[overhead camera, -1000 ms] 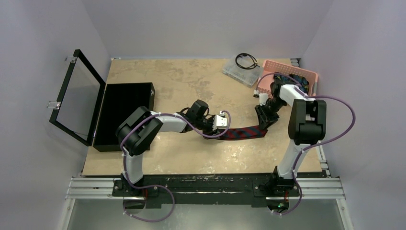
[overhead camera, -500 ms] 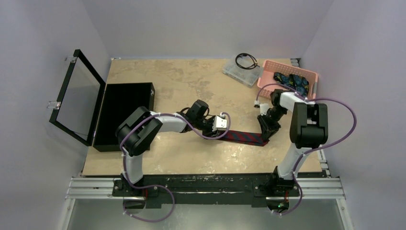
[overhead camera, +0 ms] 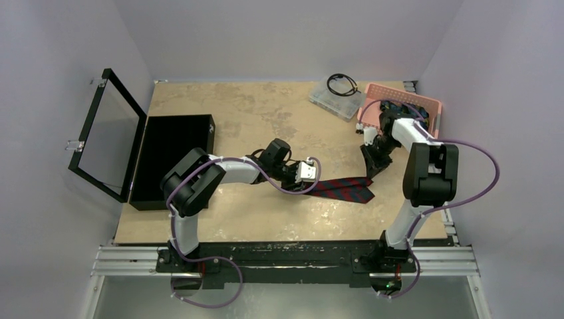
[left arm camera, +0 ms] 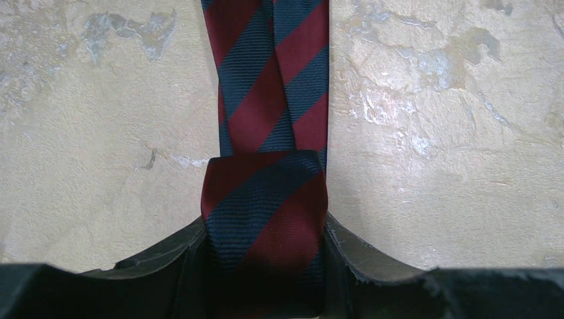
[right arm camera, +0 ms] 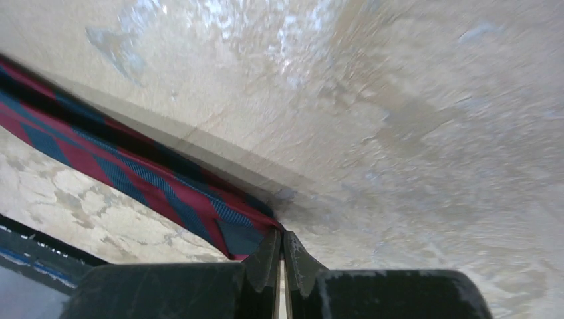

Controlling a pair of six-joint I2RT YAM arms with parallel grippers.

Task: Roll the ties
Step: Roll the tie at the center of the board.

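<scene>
A maroon tie with navy diagonal stripes (overhead camera: 346,189) lies stretched across the middle of the table. My left gripper (overhead camera: 307,174) is shut on its folded-over left end, and in the left wrist view that fold (left arm camera: 266,212) fills the gap between the fingers (left arm camera: 362,249) while the rest of the tie (left arm camera: 266,100) runs away from them. My right gripper (overhead camera: 372,163) is at the tie's right end. In the right wrist view its jaws (right arm camera: 282,236) are pressed together on the tie's corner (right arm camera: 243,232), which hangs slightly off the table. Dark blue ties (overhead camera: 418,113) lie in the pink basket (overhead camera: 406,90).
An open black case (overhead camera: 173,159) with its lid (overhead camera: 110,133) raised stands at the left. A clear plastic box (overhead camera: 336,100) with a coiled black cable (overhead camera: 342,84) on top sits at the back, beside the basket.
My right gripper dipped to the tie's right end, shut, and pulled back toward the basket. The tie's right end now splays into a V. The left arm stayed put.
</scene>
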